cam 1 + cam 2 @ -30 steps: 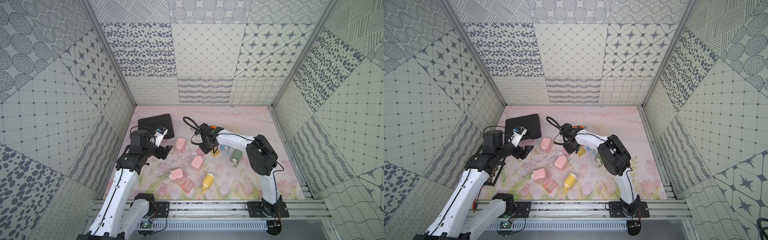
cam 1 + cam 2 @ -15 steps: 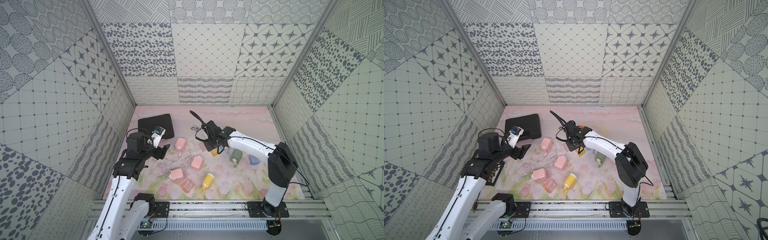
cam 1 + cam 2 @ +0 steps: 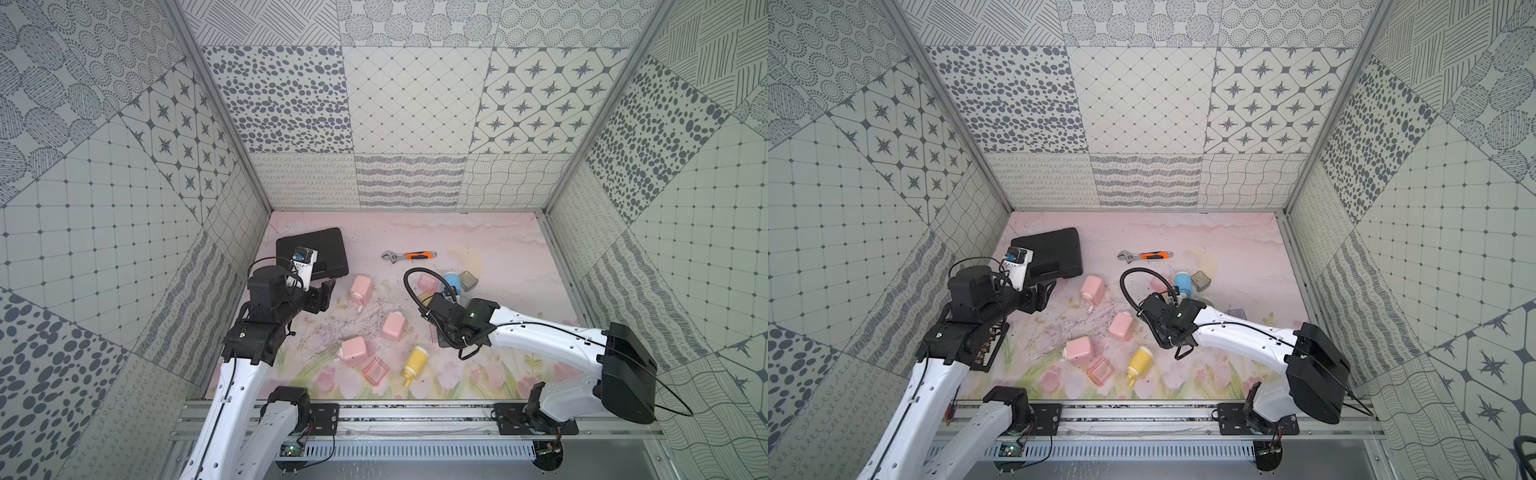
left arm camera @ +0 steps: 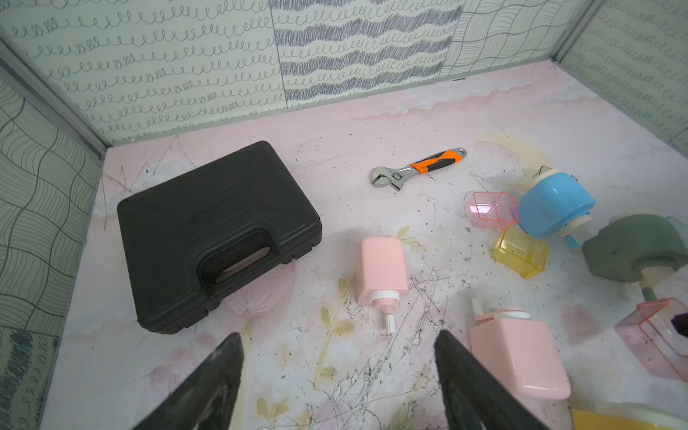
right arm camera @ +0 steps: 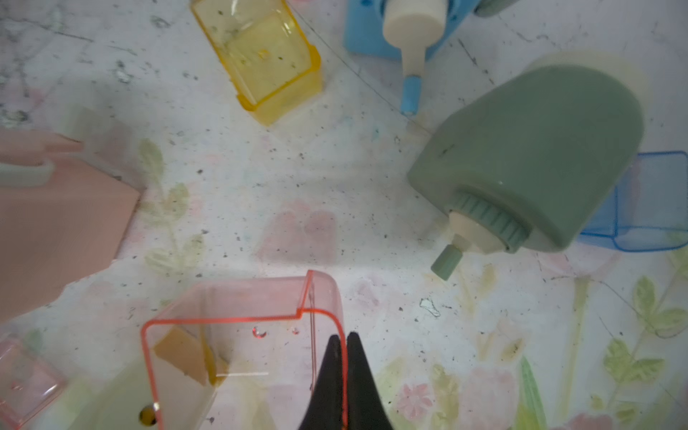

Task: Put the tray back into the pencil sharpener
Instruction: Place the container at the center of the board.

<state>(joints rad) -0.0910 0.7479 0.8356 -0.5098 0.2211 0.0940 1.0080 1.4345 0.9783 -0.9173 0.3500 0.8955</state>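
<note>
Right wrist view: right jaws pinched together on one wall of the clear pink tray (image 5: 242, 335). Tray sits on or just over the surface (image 5: 298, 167), cannot tell which, near a pink sharpener (image 5: 56, 223) but apart from it. Grasp done; a sharpener must still be picked up before the tray can go in, I judge. Left jaws apart, empty, hovering. Pink tray: tan scrap inside or behind it, unclear. Yellow tray (image 5: 260, 56): only specks. Blue tray (image 5: 647, 201) half hidden behind green sharpener (image 5: 540, 156). Black case (image 4: 216, 231) closed.
</note>
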